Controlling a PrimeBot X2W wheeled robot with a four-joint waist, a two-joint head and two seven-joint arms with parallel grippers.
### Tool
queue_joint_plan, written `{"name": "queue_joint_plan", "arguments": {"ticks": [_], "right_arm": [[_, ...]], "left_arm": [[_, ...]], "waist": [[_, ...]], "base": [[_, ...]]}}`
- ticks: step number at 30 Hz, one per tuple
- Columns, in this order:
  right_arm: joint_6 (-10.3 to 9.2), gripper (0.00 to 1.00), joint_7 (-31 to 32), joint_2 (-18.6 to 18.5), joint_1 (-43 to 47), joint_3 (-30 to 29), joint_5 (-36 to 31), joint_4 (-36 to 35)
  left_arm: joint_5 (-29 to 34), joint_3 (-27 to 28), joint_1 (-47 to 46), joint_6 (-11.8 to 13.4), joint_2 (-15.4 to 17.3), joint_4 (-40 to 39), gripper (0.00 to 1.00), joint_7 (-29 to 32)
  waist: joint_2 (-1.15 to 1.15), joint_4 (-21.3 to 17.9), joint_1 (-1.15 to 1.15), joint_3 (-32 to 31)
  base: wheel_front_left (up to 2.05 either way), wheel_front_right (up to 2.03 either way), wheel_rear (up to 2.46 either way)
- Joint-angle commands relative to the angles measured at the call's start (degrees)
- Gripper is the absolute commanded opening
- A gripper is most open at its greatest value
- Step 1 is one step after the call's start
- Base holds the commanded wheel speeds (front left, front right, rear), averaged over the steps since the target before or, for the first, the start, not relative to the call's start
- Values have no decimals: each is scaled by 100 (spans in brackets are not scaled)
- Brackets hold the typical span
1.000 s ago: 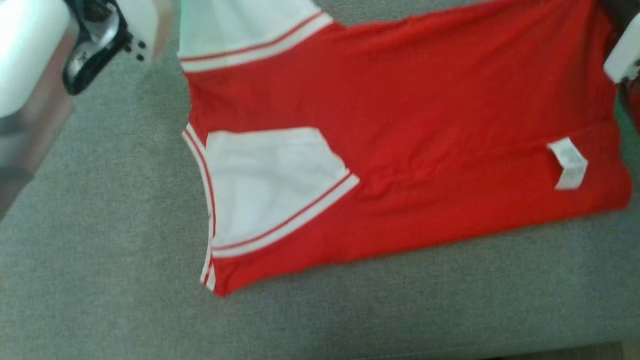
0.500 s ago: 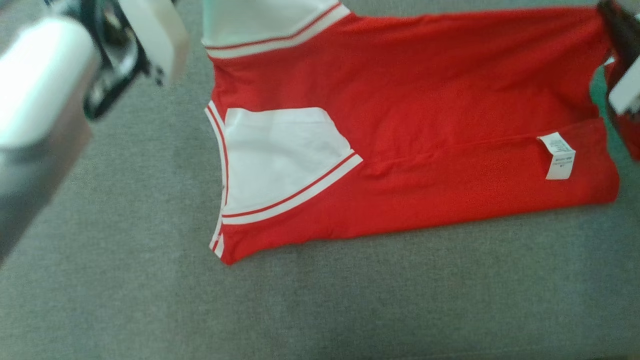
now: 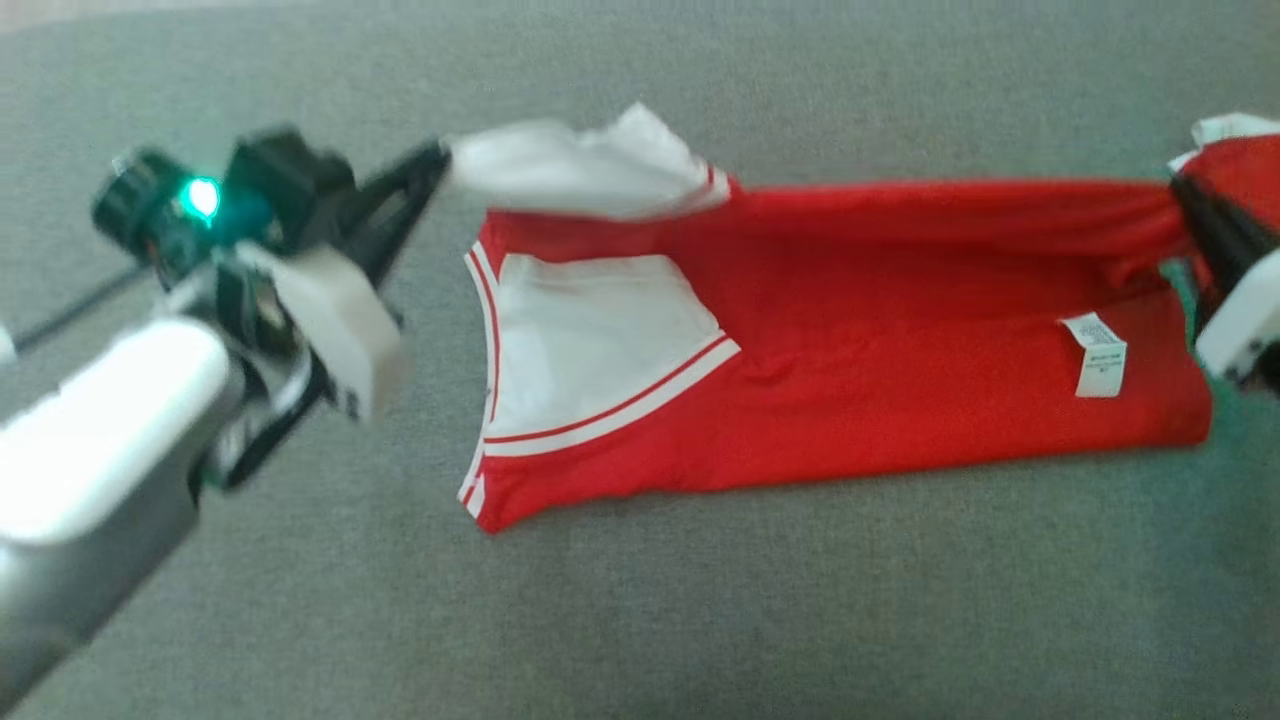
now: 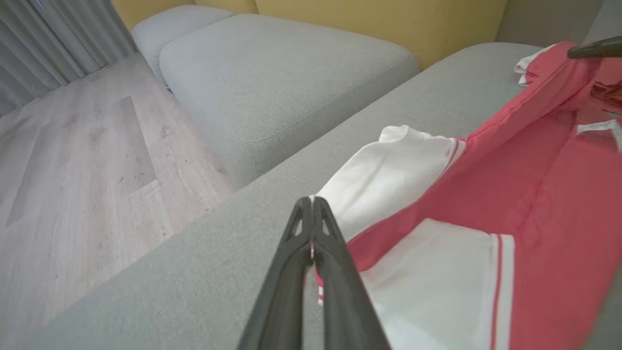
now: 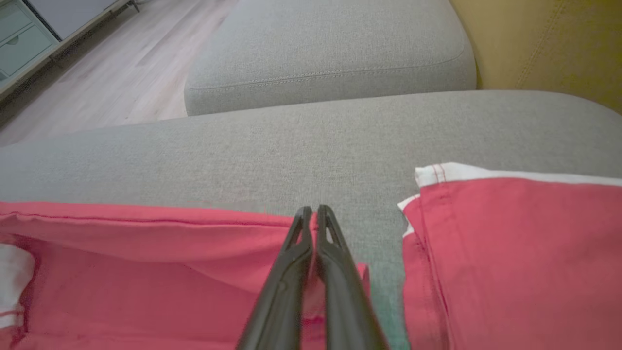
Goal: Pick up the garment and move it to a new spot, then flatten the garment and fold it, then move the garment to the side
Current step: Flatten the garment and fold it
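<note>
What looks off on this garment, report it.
The white care label lies exposed on the red garment, so it may be inside out. The far white sleeve is bunched up, pinched in the left claw.

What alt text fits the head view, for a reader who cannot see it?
A red garment with white sleeves is stretched over a grey cushion. The left gripper pinches its far white sleeve at the left, and the right gripper pinches the red fabric at the right edge.
</note>
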Motion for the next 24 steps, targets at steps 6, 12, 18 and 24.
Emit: {"name": "queue_joint_plan", "arguments": {"ticks": [6,12,18,24], "right_arm": [[-5,0,-147,-285,774,-189,26,-289],[-5,0,-216,-237,1327,-362,-99,-421],[-5,100,-313,-30,1656,-608,-311,-340],[-5,100,-643,234,2229,-1097,-334,-357]], "left_arm": [[-228,115,571,369,522,-915,0,-48],[-383,-110,1250,606,548,-1285,0,-142],[-565,-281,1825,753,274,-1165,0,-424],[-605,-187,2338,1126,-154,-838,100,-1168]], "waist": [[0,153,1,-340],[0,191,1,-381],[0,187,1,-357],[0,236,1,-419]], "base": [[0,0,0],[0,0,0],[0,0,0],[0,0,0]]}}
